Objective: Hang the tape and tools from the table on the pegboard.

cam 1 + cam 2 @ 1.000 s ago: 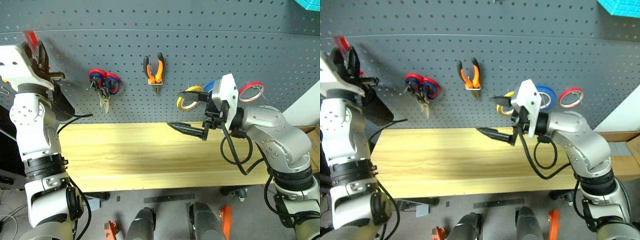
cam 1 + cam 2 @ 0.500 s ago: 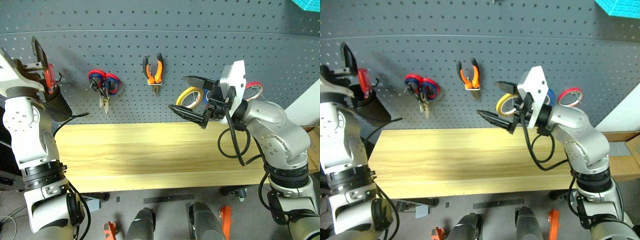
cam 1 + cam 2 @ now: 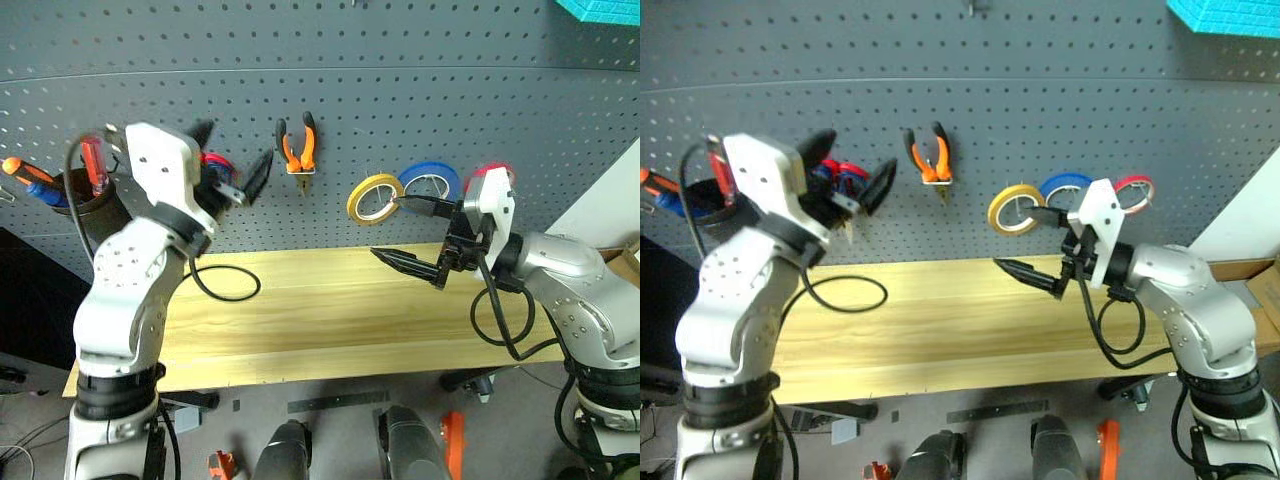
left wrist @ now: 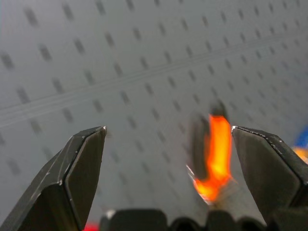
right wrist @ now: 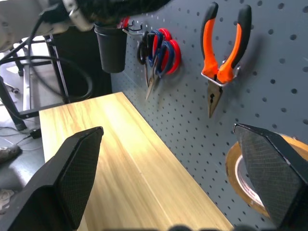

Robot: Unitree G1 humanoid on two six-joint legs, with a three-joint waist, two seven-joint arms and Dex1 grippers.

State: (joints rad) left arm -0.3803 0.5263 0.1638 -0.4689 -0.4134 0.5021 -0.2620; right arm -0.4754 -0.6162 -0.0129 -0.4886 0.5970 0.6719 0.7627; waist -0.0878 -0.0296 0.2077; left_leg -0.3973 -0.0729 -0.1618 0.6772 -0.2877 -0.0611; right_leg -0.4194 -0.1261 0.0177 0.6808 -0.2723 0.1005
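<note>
At nine o'clock, a slim red-handled screwdriver (image 3: 91,165) is standing in a black cup (image 3: 88,208) on the large dark grey perforated pegboard (image 3: 400,80). The left gripper (image 3: 232,160) is hovering wide and empty before red-and-blue-handled scissors (image 5: 161,52). At twelve o'clock, orange-and-black-handled pliers (image 3: 297,146) are hanging just right of it. The thin yellow-tan tape roll (image 3: 373,198) is hanging at eleven o'clock from the right gripper (image 3: 412,234), which is spreading wide and empty above the bare light yellowish plank table (image 3: 330,315).
</note>
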